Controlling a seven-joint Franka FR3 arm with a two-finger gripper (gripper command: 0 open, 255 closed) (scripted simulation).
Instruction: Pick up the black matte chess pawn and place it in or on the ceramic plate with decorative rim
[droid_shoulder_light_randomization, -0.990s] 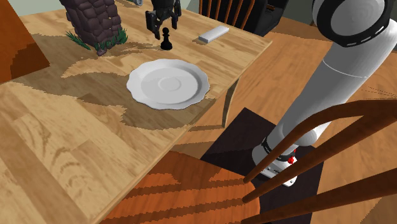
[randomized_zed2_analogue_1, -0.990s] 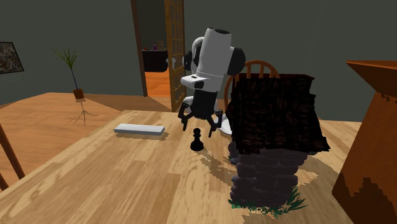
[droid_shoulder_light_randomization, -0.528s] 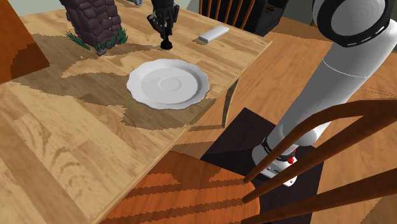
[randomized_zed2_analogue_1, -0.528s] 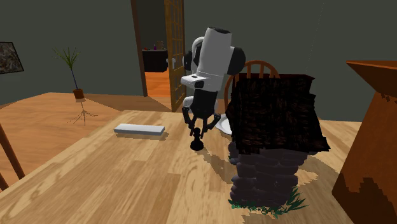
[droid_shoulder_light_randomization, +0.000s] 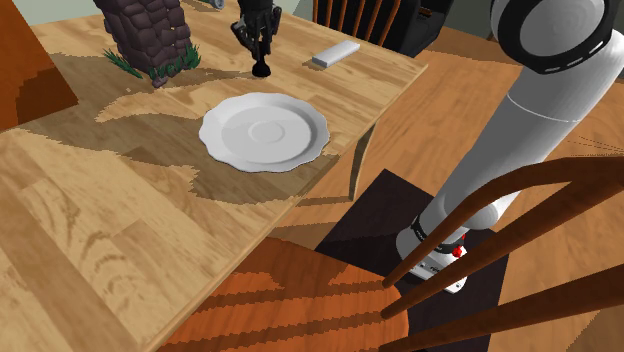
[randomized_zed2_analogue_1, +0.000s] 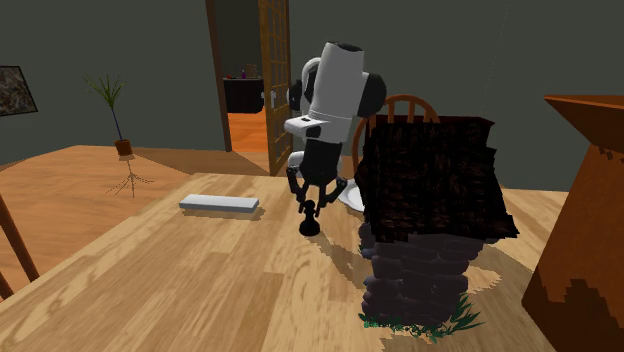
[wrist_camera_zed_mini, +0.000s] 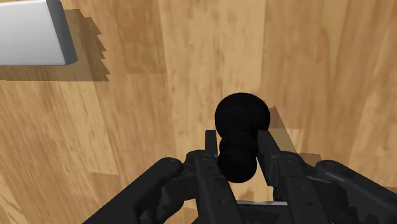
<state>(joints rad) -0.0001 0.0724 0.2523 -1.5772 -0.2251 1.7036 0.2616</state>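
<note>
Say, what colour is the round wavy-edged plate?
White plate, clearest in the shoulder view.

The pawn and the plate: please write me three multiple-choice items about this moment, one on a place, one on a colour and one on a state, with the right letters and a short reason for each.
1. Where is the pawn relative to the plate?
A. On the plate
B. On the table, apart from the plate
C. On the floor

2. What colour is the plate?
A. White
B. Red
C. Green

3. What is the gripper doing?
A. Hanging open high over the plate
B. Shut on nothing
C. Clasping the pawn between its fingers

Key:
1 B: in the shoulder view the pawn's base rests on the wood beyond the plate's rim.
2 A: the plate is plain white in the shoulder view.
3 C: in the wrist view both fingers press against the pawn's sides.
</note>
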